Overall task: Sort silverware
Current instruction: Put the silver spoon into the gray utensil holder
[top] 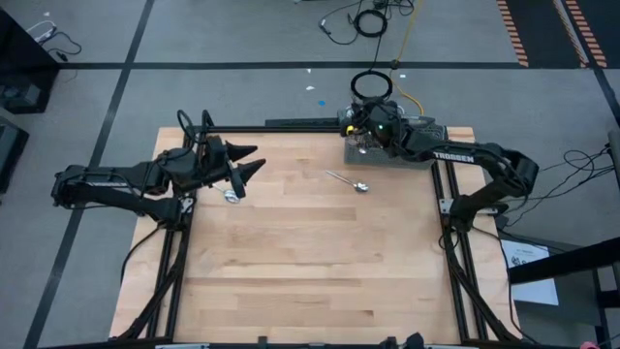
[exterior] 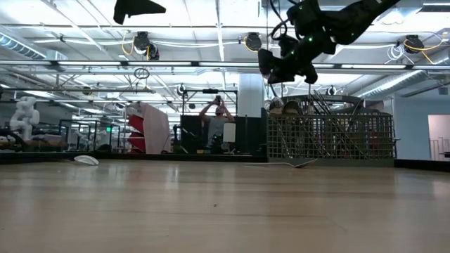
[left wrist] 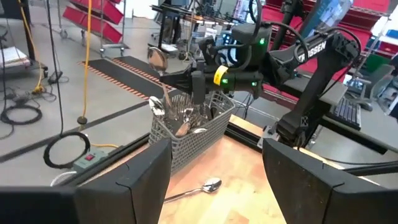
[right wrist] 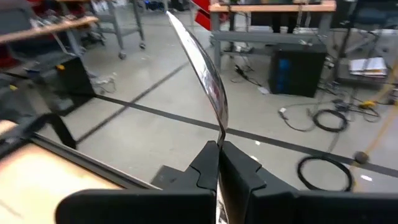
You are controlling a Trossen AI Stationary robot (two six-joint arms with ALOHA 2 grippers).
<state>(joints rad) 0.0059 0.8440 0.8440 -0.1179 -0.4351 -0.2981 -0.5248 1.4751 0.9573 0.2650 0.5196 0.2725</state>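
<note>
Two shiny silver metal spoons already out on the pale wooden table [top: 310, 262]: one mid-table spoon [top: 349, 181] near the grey wire-mesh basket [left wrist: 189, 134], another spoon [top: 232, 195] just beside the left gripper [top: 250, 165], fingers spread wide, nothing in them. Above the basket, right gripper [right wrist: 219, 163] pinched tight on a slim shiny spoon handle [right wrist: 205, 68], bowl [left wrist: 157, 59] up. Probably light, stiff and slick, so best grabbed mid-handle, squarely across the flat to stop twisting.
</note>
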